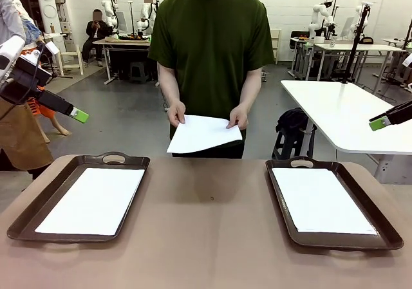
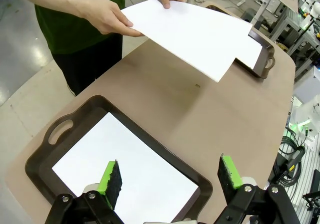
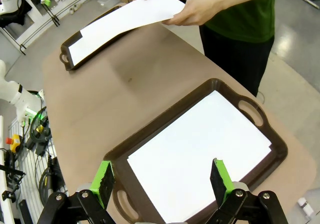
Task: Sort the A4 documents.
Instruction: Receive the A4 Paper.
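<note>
A person at the far side holds a white A4 document (image 1: pixel 203 133) in both hands above the table's far edge; it also appears as the held sheet (image 2: pixel 192 32) and the held sheet (image 3: pixel 135 12). Another sheet (image 1: pixel 93 200) lies in the left dark tray (image 1: pixel 45 202), and a further sheet (image 1: pixel 322 200) lies in the right tray (image 1: pixel 380 218). My left gripper (image 1: pixel 78 115) hovers open at the far left, over the left tray's sheet (image 2: pixel 125 171). My right gripper (image 1: pixel 380 123) hangs open at the far right, above the right tray's sheet (image 3: pixel 200 154). Both hold nothing.
The brown table (image 1: pixel 206 224) lies bare between the two trays. A white table (image 1: pixel 347 112) stands behind on the right, with a dark bag (image 1: pixel 293 121) beside it. Other workbenches and people sit far back.
</note>
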`<state>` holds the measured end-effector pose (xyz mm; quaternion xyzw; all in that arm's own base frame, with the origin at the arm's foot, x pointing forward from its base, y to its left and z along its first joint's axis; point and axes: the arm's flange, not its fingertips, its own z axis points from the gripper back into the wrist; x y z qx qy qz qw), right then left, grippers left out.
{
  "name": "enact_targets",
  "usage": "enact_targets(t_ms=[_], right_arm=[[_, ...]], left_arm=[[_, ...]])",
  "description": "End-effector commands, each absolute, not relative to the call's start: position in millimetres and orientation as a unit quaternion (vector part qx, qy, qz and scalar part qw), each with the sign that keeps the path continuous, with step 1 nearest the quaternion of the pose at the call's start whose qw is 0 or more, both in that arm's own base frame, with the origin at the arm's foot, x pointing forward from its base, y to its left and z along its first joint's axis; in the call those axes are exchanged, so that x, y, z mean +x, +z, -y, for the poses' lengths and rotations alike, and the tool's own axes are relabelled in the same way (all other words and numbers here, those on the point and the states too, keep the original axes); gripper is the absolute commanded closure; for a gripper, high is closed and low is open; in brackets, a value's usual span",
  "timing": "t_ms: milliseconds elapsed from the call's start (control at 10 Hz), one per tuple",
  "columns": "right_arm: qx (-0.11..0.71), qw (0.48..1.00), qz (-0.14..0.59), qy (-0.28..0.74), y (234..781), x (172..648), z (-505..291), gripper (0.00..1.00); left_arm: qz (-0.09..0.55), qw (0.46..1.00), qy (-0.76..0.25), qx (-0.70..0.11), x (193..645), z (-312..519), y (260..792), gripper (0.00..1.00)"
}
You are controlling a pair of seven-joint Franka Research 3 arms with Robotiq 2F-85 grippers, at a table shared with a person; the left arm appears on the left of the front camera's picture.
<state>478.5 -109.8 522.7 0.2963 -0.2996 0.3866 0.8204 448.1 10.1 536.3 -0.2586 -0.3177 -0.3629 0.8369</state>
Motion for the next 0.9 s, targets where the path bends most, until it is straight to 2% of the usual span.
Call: enact_targets(t_ms=[0, 800], right_arm=[[0.296, 0.819, 0.3, 0.389, 522.4, 478.2, 108.8, 0.0], [0.296, 0.819, 0.3, 0.389, 522.4, 478.2, 108.8, 0.0]], left_arm=[[0.321, 0.834, -0.372, -0.253, 446.4, -9.9, 536.0, 0.0], [0.321, 0.834, -0.372, -0.253, 446.4, -9.9, 536.0, 0.0]])
